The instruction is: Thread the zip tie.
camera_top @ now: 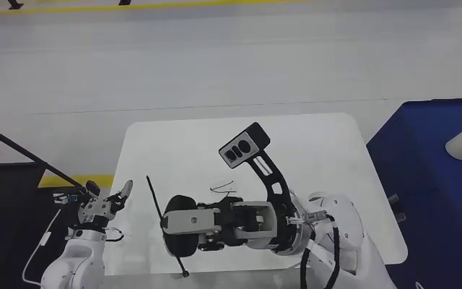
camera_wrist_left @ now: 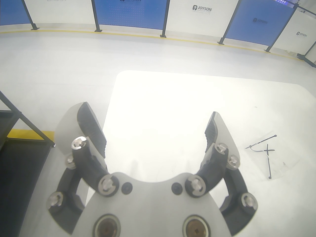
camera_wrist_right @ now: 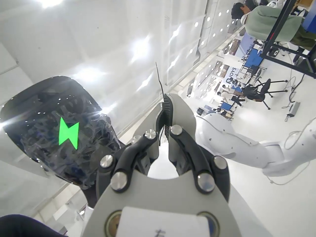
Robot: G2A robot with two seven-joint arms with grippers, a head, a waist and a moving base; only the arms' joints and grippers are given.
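Right pincer [camera_wrist_right: 164, 104]: fingers closed flat on a thin black zip tie [camera_wrist_right: 160, 85], gripped partway along its length. A long free stretch runs out past the fingertips. A shorter piece shows below the pads, inside the jaws. In the top view the tie is a straight, slightly slanted line held off the near left part of the surface [camera_top: 303, 144]. It has not been bent into a loop.

Left pincer [camera_wrist_left: 150, 122]: wide open, holding nothing, at the near left corner of the surface and apart from the held tie.

Loose ties [camera_wrist_left: 263, 149]: a few lie crossed further in on the surface, on what looks like a clear sleeve. Neither arm touches them.

Step in hand, as I judge it: the tie is picked up and presented, but threading has not begun.

Next move needs the left pincer to come across and close on the free end. The strap then has to be curled so the tail lines up with the head slot. I cannot tell which end carries the head. The slot is small and the strap springy, so alignment will be the hard part.
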